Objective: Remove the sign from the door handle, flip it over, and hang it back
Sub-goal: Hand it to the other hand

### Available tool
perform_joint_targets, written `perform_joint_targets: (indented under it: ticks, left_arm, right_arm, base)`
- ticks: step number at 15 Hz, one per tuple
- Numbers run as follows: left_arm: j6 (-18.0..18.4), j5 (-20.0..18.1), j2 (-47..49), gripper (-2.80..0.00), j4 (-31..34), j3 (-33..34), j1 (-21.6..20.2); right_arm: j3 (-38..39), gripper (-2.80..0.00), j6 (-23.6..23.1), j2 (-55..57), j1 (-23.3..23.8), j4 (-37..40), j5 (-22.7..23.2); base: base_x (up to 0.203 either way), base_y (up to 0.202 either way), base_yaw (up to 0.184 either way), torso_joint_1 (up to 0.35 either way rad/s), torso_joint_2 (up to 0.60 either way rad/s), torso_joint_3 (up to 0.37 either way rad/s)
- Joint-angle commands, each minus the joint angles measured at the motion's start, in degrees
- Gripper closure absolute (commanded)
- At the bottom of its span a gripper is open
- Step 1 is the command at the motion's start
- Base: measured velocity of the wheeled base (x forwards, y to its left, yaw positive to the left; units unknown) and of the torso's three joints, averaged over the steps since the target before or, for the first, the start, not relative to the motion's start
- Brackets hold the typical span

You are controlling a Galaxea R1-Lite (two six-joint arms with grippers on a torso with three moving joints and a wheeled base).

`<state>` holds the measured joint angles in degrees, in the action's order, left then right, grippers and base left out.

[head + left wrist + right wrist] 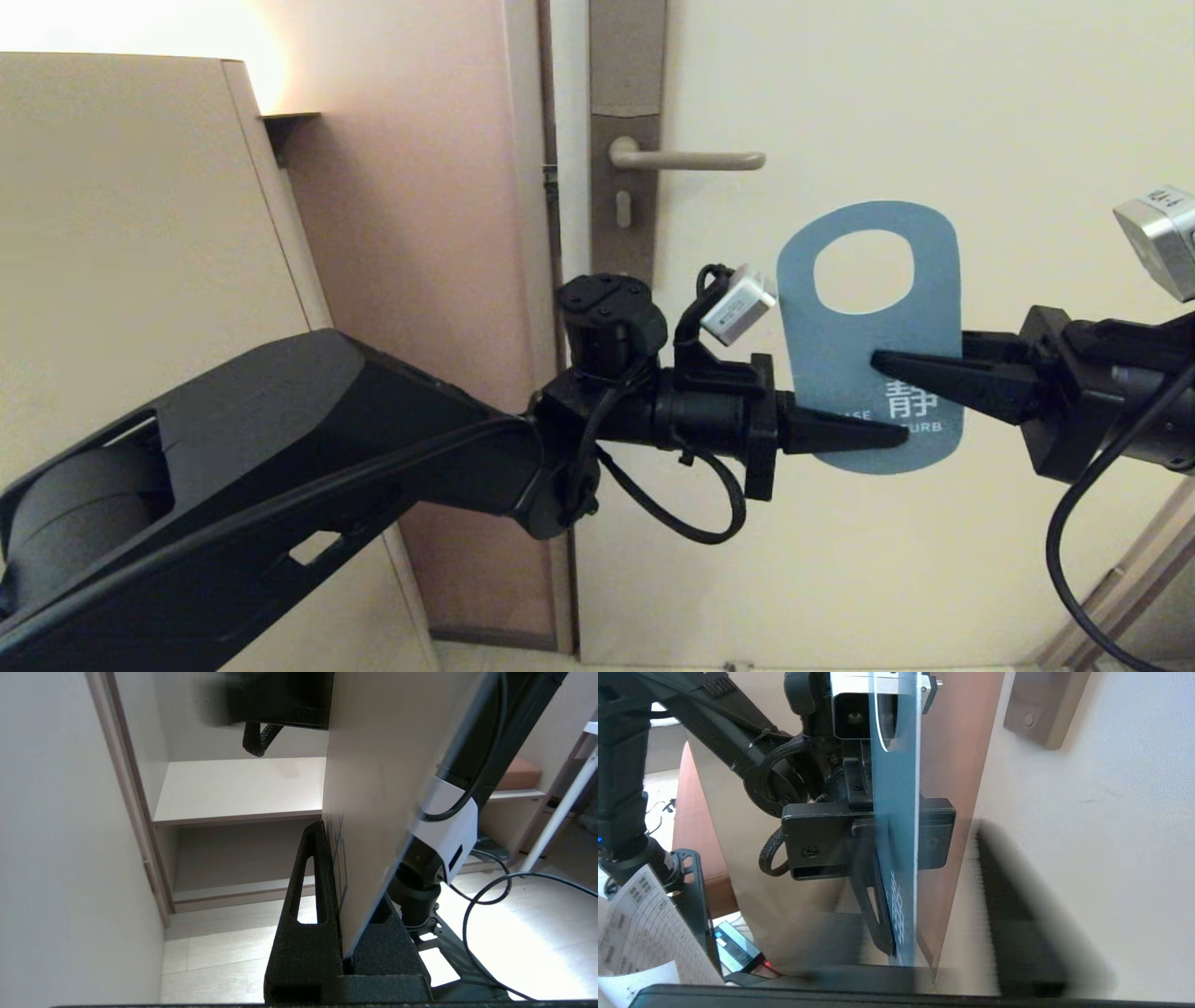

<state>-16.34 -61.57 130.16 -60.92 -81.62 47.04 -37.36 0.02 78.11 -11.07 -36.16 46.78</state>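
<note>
The sign (840, 373) is held in front of the door, blue face with white text toward me, below and to the right of the door handle (691, 161). The handle is bare on its tall plate (624, 93). My left gripper (878, 437) reaches in level from the left and is shut on the sign's lower left edge. The left wrist view shows the sign's pale face (373, 788) pinched in that gripper (341, 868). My right gripper (882, 359) comes in from the right at mid-height. Its blurred fingers stand either side of the sign (896, 812), the gripper (924, 868) open.
The cream door (1027, 112) fills the right. A pinkish wall strip (420, 187) and a beige cabinet (140, 233) stand to its left. A loose black cable (691, 523) loops under the left wrist. Printed papers (635, 924) lie low behind the left arm.
</note>
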Motion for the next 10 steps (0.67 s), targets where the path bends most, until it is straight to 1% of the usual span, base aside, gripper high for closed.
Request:
perform_joint_targets:
  ticks: [1, 4, 5, 6, 7, 10]
  left_arm:
    - [-0.1, -0.3, 0.0, 0.00, -0.3, 0.1, 0.2]
    - [0.1, -0.3, -0.2, 0.00, -0.7, 0.1, 0.3]
    - [0.0, -0.2, -0.1, 0.00, -1.7, 0.2, 0.3]
    - [0.0, 0.7, 0.1, 0.00, -3.1, 0.4, 0.3]
    - [0.0, 2.2, 0.2, 0.00, -4.3, 0.8, 0.3]
    - [-0.1, 4.3, 0.2, 0.00, -7.0, 2.7, 0.5]
  right_arm:
    - [0.7, 0.00, 0.0, -1.0, 0.0, -0.2, 0.2]
    - [0.7, 0.00, -0.6, -1.1, 0.0, -0.2, 0.2]
    - [0.5, 0.00, -0.7, -1.0, 0.0, -0.2, 0.2]
    - [0.4, 0.00, -0.7, -1.0, 0.0, -0.2, 0.3]
    - [0.4, 0.00, -0.7, -1.0, 0.0, -0.2, 0.3]
    - [0.7, 0.00, -0.7, -1.0, 0.0, -0.2, 0.3]
  base:
    - [0.000, 0.000, 0.000, 0.000, 0.00, 0.000]
    - [0.000, 0.000, 0.000, 0.000, 0.00, 0.000]
    - [0.000, 0.000, 0.000, 0.000, 0.00, 0.000]
    - [0.000, 0.000, 0.000, 0.000, 0.00, 0.000]
    - [0.000, 0.000, 0.000, 0.000, 0.00, 0.000]
    - [0.000, 0.000, 0.000, 0.000, 0.00, 0.000]
